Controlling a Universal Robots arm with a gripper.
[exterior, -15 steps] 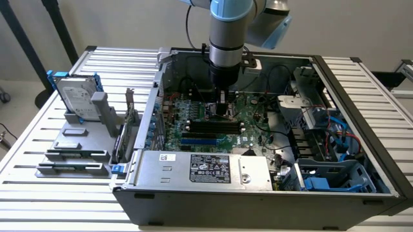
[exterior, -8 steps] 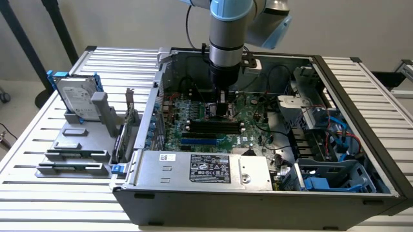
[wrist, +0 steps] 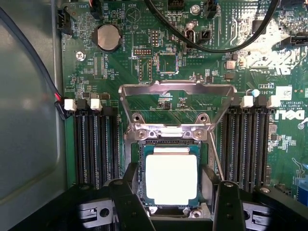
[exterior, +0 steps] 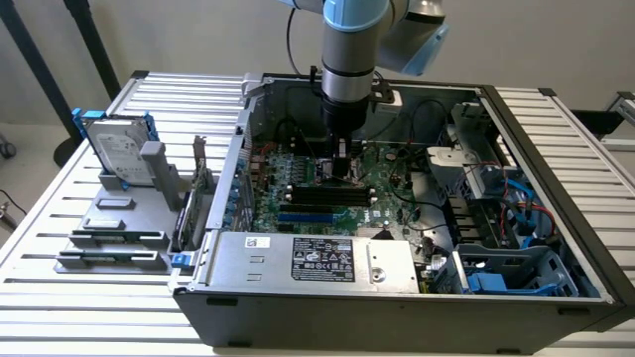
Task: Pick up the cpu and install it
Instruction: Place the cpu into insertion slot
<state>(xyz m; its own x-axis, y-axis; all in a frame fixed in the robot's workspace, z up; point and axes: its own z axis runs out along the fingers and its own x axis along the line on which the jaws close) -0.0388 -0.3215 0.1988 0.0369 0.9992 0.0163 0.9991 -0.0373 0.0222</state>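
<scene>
The cpu (wrist: 171, 179), a small square chip with a bright silver top, lies flat in its socket on the green motherboard (wrist: 120, 67). The socket's metal load plate (wrist: 177, 89) stands swung up beside it. My gripper (wrist: 171, 195) hangs directly over the chip, open, with one black finger (wrist: 129, 192) on each side of it and a narrow gap to its edges. In the exterior view the gripper (exterior: 340, 169) reaches straight down into the open computer case (exterior: 397, 301), over the middle of the motherboard (exterior: 397, 186), and covers the chip.
Black memory slots (wrist: 94, 144) flank the socket on both sides. Black cables (wrist: 216, 45) loop above the board. A grey power-supply box (exterior: 317, 260) fills the case's near side. A hard drive in a blue bracket (exterior: 117, 152) stands on a grey fixture at the exterior view's left.
</scene>
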